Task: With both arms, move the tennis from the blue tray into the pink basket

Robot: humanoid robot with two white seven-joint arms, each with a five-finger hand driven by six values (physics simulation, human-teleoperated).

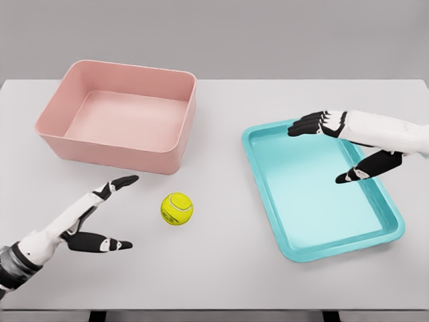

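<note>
A yellow tennis ball lies on the white table between the pink basket and the blue tray. Nothing lies in the basket or in the tray. My left hand reaches in from the lower left, fingers spread open, its tips a short way left of the ball and not touching it. My right hand hovers over the tray's far right part, fingers extended and open, holding nothing.
The table runs to its front edge at the bottom of the view. The pink basket stands at the back left, the tray at the right.
</note>
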